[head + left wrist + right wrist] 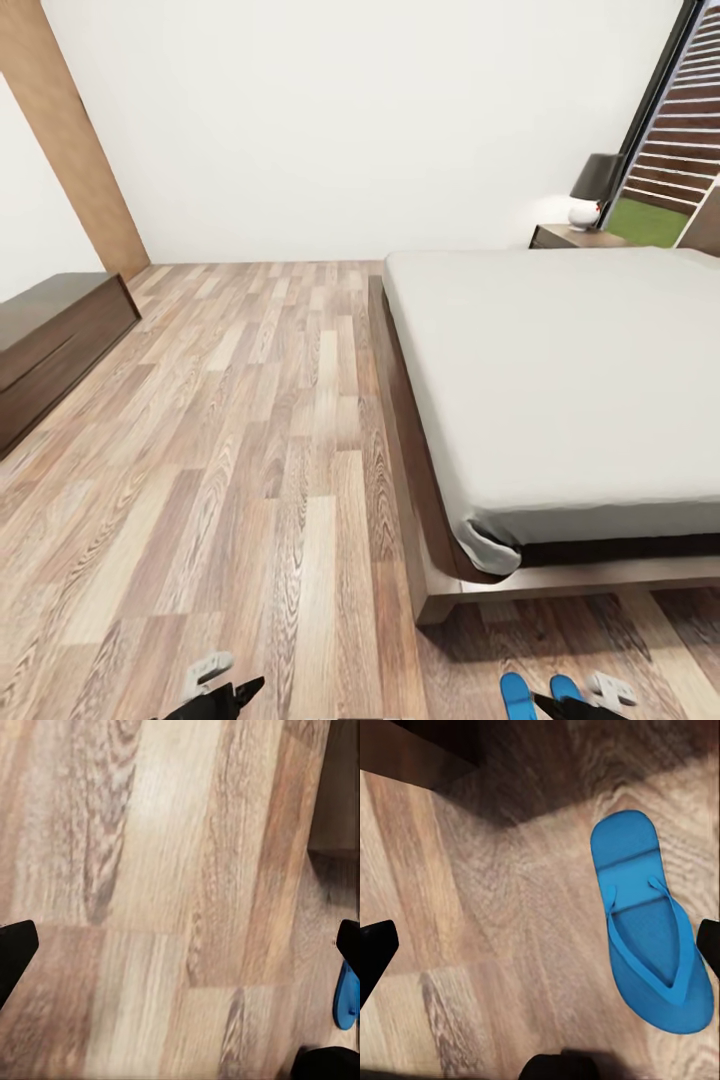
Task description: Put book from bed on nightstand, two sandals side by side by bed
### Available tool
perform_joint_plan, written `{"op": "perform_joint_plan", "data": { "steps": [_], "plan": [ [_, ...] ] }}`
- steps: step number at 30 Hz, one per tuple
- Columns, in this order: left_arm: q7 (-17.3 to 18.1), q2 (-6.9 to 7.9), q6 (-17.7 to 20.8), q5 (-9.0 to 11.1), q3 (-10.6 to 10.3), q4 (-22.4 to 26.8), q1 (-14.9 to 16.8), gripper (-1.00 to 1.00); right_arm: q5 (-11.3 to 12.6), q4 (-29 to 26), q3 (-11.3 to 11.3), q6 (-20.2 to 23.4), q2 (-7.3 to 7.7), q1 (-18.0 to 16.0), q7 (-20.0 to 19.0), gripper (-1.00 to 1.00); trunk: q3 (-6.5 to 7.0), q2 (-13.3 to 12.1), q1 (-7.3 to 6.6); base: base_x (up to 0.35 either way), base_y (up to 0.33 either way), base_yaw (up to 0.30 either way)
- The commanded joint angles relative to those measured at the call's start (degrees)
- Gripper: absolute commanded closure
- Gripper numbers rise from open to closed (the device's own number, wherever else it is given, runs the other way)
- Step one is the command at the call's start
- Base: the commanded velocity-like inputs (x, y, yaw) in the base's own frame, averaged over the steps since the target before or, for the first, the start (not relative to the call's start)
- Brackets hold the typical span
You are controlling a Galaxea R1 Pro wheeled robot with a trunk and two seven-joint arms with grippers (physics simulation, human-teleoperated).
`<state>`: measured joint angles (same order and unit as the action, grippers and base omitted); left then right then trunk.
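sandal step in hand: both end effectors hover open and empty above the floor.
right end effector [540, 945] hangs beside a blue sandal [652, 922] lying near the bed's [560, 380] foot corner; left end effector [180, 945] is over bare planks; next, the right must centre on the sandal and descend.

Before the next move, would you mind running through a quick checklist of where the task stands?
1. Sandals in view: ok, two blue tips by the foot of the bed.
2. Sandals side by side: cannot tell, mostly cut off at the head view's edge.
3. Book on the bed: not ok, the visible mattress is bare.
4. Nightstand free: cannot tell, a lamp stands on it.
5. Right gripper empty: ok, jaws apart above the floor.
6. Left gripper empty: ok.
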<state>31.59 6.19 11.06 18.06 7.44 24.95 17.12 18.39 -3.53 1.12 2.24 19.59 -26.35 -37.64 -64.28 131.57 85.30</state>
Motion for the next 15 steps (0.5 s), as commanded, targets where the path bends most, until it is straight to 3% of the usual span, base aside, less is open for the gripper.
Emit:
{"op": "perform_joint_plan", "data": {
  "steps": [1,6,10,15],
  "plan": [
    [0.2,-0.15,0.5,0.4,0.2,0.0,0.0,-1.00,0.3,0.2,0.1,0.2,0.01,0.0,0.2,-1.00,0.14,-0.4,-0.24,0.000,0.000,0.000],
    [-0.2,-0.61,-1.0,0.3,0.2,-0.1,0.0,-1.00,0.2,0.9,0.0,0.2,0.01,0.0,1.4,-1.00,1.04,-2.4,-1.33,0.000,0.000,0.000],
    [-1.2,-0.75,-2.1,-1.0,-0.1,-1.0,0.0,-1.00,0.2,1.2,0.0,0.2,-0.45,0.0,1.7,-1.00,1.76,-4.0,-2.21,0.000,0.000,0.000],
    [-2.8,-1.78,-3.5,-3.1,-0.4,-1.9,0.0,-1.00,0.2,1.6,0.0,0.2,-3.05,0.0,2.3,-1.00,2.66,-6.0,-3.31,0.000,0.000,0.000]
  ]
}}
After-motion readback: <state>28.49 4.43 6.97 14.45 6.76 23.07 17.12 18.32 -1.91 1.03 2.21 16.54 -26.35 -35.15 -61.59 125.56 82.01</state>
